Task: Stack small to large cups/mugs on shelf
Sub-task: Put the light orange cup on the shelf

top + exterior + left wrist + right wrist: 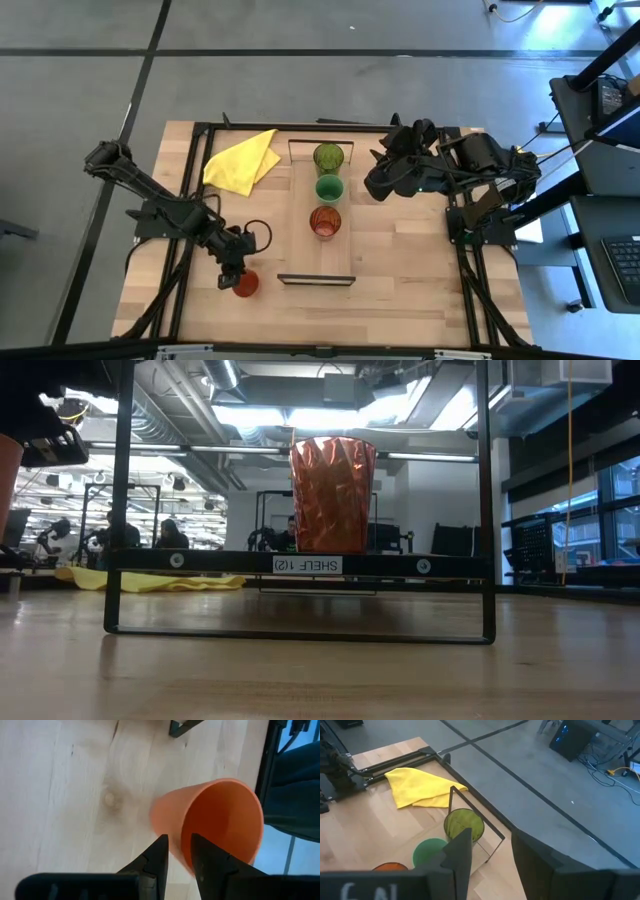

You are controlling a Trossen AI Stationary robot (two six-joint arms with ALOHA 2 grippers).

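The shelf (322,255) is a narrow light-wood plank with dark brackets at both ends. It also shows in the low view (200,562). Three cups stand on it by their bases: olive-green (328,157) farthest, bright green (329,187), then red-brown ribbed (325,221), which also shows in the low view (333,495). My left gripper (236,275) is near the table's front left, shut on the small orange-red cup (210,825). My right gripper (375,185) hovers open and empty just right of the shelf's far half. My left gripper pinches the orange-red cup's wall at its rim (184,851), one finger inside the mouth (202,855) and one outside (159,854). The fingers come from above, pointing down. The cup is lifted clear of the table, showing at the low view's left edge (8,470).
A yellow cloth (240,160) lies at the table's far left, beside the shelf's far end. The shelf's near part, between the red-brown cup and the near bracket (316,280), is bare wood. People show in the room beyond the table (170,535).
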